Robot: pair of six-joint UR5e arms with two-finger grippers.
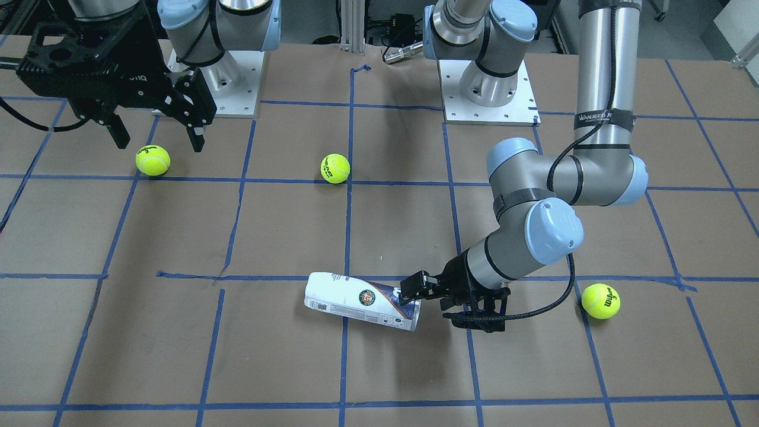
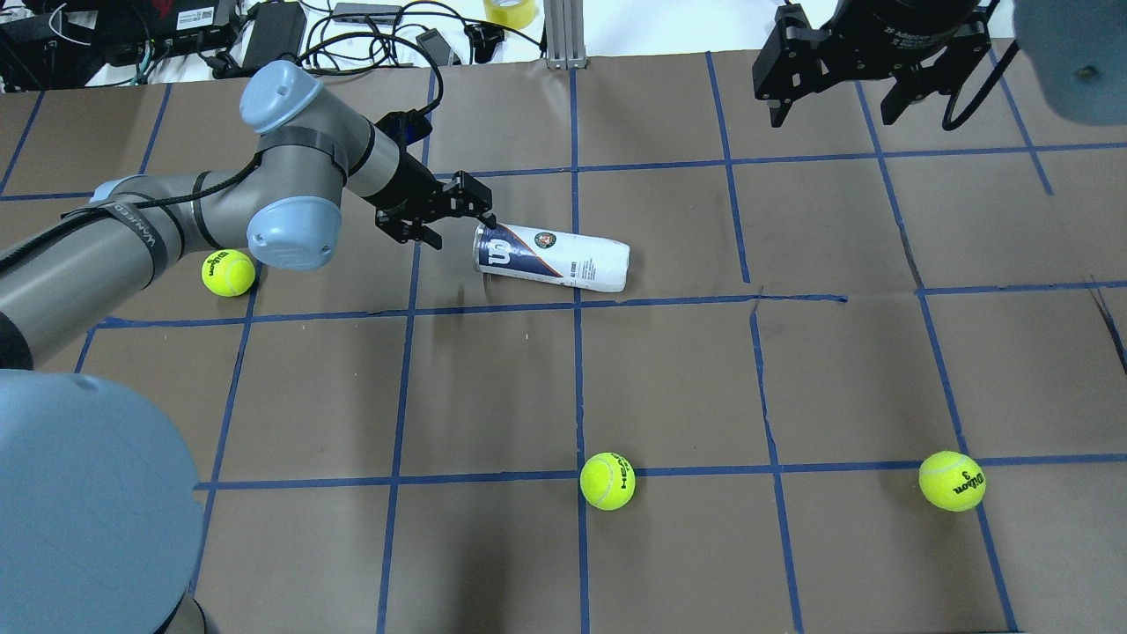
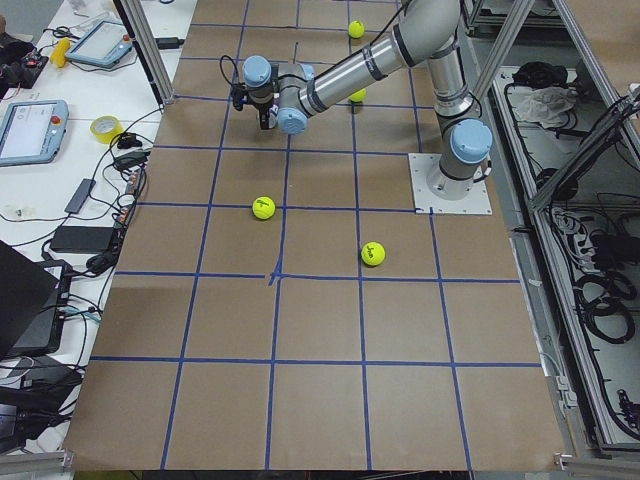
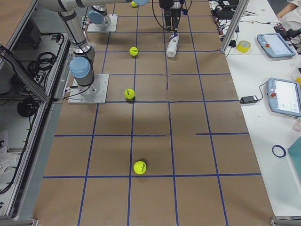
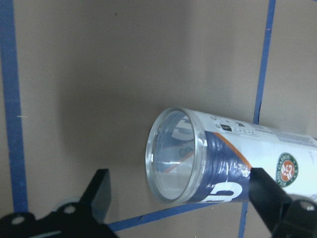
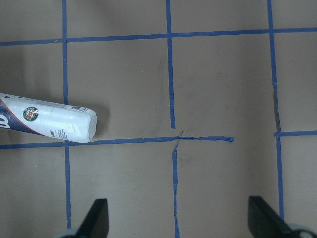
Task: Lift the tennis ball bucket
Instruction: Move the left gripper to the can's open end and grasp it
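The tennis ball bucket (image 2: 553,256) lies on its side on the brown table, a clear tube with a white label, navy band and round emblem; it also shows in the front view (image 1: 362,300). My left gripper (image 2: 462,227) is low at its navy open end, and is also in the front view (image 1: 409,293). In the left wrist view my left gripper (image 5: 183,193) is open, with the bucket's round mouth (image 5: 173,154) between the fingers. My right gripper (image 2: 832,113) hangs open and empty, high over the far right of the table, with the bucket's closed end (image 6: 54,122) at its wrist view's left.
Five loose yellow-green tennis balls lie on the table: one beside my left arm (image 2: 228,272), one at the near middle (image 2: 607,481), one at the near right (image 2: 952,481), one farther right, one at the near left. Blue tape lines grid the brown paper. Cables and devices lie past the far edge (image 2: 264,26).
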